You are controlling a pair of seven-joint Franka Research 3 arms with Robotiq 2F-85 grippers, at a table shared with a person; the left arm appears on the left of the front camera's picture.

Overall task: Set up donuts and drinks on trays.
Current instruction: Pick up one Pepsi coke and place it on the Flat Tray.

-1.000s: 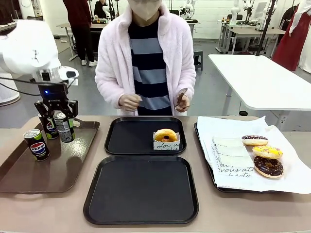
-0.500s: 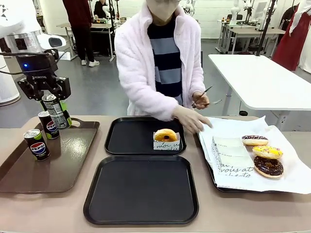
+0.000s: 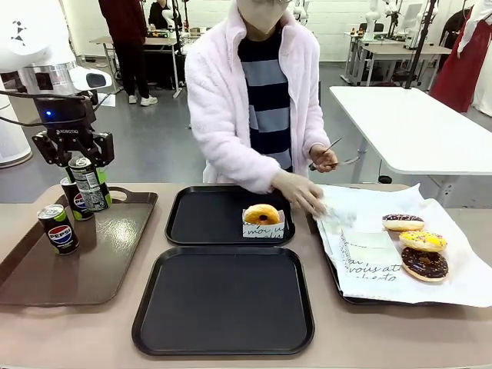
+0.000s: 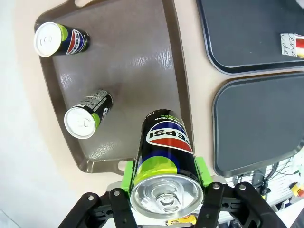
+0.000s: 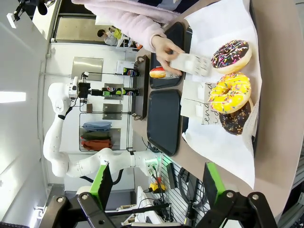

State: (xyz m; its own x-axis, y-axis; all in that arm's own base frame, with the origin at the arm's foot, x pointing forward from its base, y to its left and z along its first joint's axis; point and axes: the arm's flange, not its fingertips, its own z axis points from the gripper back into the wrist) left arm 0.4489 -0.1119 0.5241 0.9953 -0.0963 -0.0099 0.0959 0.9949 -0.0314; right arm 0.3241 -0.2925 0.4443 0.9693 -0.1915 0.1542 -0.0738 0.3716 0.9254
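My left gripper (image 3: 79, 157) has its green pads (image 4: 202, 168) closed partway on a slim black can (image 3: 90, 187), gripping it just below the silver top. The can leans a little and hangs over the back of the brown tray (image 3: 92, 269), and it looks lifted off the tray floor. Two more cans stand upright on that tray: one (image 3: 58, 228) toward its left side, the other (image 3: 71, 198) just behind the can I hold.

The two black trays sit in the middle of the table, one behind the other. The far black tray (image 3: 207, 219) carries a golden donut (image 3: 262, 214) in a printed white sleeve, near its front right corner. The near black tray (image 3: 223, 300) has nothing on it.

My right gripper (image 5: 156, 190) is wide open with nothing between its pads. It looks along the paper-lined tray (image 3: 327, 280) at the table's right side, where three donuts lie in a row — a sprinkled one (image 3: 403, 222), a yellow one (image 3: 423, 241) and a chocolate one (image 3: 424, 264).

The person's hand (image 3: 301, 194) reaches over that paper and is on a white sleeve (image 5: 190, 61). Their other hand (image 3: 323, 159) holds thin tongs up near the chest.
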